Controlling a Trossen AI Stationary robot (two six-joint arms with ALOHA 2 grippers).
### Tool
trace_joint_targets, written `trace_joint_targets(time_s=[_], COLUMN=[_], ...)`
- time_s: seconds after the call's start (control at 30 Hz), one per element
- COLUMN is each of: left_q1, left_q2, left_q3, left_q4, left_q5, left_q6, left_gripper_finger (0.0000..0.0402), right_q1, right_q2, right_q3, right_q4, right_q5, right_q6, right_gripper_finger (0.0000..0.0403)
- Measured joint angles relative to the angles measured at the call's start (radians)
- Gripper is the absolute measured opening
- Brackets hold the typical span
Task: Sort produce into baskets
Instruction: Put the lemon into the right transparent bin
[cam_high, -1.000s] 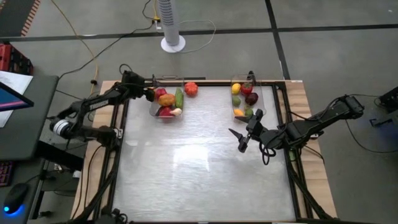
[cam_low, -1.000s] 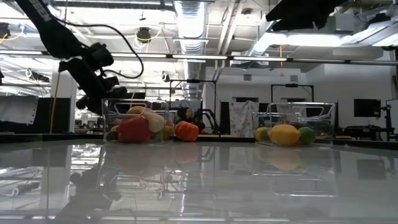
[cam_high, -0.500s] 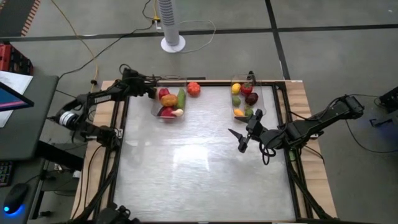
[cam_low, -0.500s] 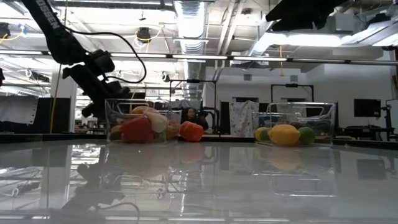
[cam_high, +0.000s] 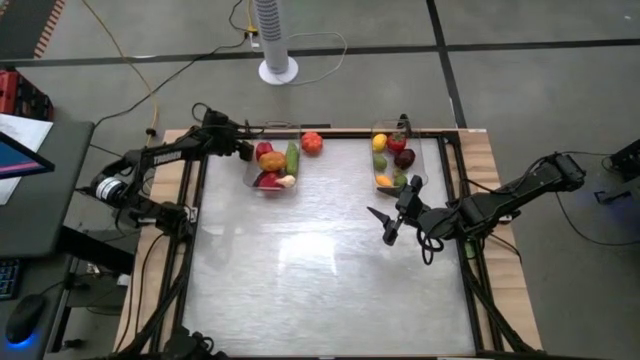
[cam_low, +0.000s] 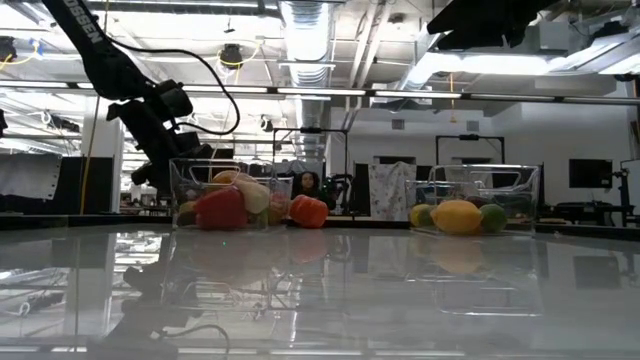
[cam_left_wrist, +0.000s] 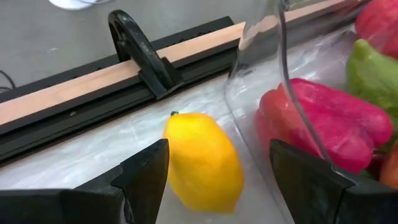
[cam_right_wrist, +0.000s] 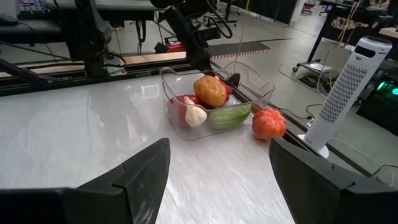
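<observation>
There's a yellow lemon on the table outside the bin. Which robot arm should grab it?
The left. Its tool is open with the lemon right between its fingers, beside the left bin. The right tool hangs mid-table, far off.

You are getting bright, even light from ceiling strip lamps (cam_low: 305, 25). The table (cam_high: 330, 270) is throwing pale glare mid-surface and mirroring things at low level. Near the left wrist camera, the lemon (cam_left_wrist: 202, 163) is blurring softly.
</observation>
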Motion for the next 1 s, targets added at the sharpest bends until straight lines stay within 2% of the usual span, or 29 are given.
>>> trace_joint_targets(time_s=[0.5, 0.8, 1.0], left_q1=[-0.003, -0.060, -0.061], left_q2=[0.000, 0.001, 0.002], left_q3=[0.021, 0.021, 0.021], left_q4=[-0.044, -0.048, -0.048], left_q5=[-0.008, -0.134, -0.158], left_q6=[-0.025, -0.006, 0.003], left_gripper_finger=[0.0263, 0.0263, 0.0263], right_q1=[0.000, 0.000, 0.000], right_q2=[0.000, 0.000, 0.000], right_q3=[0.000, 0.000, 0.000], right_q4=[0.004, 0.004, 0.016], right_q5=[-0.001, -0.001, -0.001], right_q6=[0.000, 0.000, -0.003], right_gripper_finger=[0.0303, 0.0303, 0.0303])
